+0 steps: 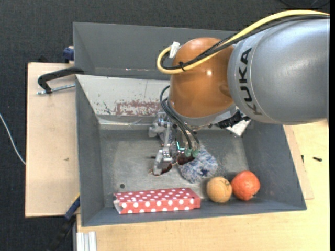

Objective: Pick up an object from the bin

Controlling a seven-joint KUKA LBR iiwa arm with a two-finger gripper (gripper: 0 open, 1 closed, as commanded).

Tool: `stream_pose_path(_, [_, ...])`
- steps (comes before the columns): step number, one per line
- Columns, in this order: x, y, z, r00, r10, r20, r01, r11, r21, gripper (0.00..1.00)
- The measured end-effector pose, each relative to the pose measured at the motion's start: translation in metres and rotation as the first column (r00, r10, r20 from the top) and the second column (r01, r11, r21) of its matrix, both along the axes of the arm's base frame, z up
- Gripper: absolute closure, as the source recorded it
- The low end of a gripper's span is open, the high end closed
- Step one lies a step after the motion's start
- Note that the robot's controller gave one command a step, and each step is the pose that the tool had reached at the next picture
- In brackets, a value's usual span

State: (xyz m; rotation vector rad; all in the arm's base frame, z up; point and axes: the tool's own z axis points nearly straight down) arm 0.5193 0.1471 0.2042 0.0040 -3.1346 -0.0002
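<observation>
Starting at the near wall, we find a red box with white dots [157, 200] lying flat at six o'clock of the grey bin [128, 158]. At about four o'clock sit two round things that touch side by side: a tan fruit [219, 189] and an orange-red fruit [245, 185]. Just beyond them, towards the centre, lies a crumpled blue-and-white bundle [200, 166]. On its nine o'clock side, near the middle of the floor, is a small dark red thing [161, 169]. The gripper [166, 158] hangs low right above that dark red thing, its tip at or very near it. From this angle we cannot tell whether it is released or clenched, nor whether it grips anything. Farther back, the orange wrist cover [201, 80] and the grey arm [290, 72] stand over the far half, entering at two o'clock. We judge the pick not yet made. Nothing is lifted and every thing rests on the floor, so the grasp, the lift and the carry out of the bin are all left.
</observation>
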Motion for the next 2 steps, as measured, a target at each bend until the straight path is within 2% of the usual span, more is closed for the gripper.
stream_pose_path(1, [0.002,-0.001,0.004,1.0,-0.002,0.008,0.002,1.0,0.002,0.0])
stream_pose_path(2, [0.006,-0.019,-0.058,0.944,0.33,0.009,-0.33,0.944,0.0,0.0])
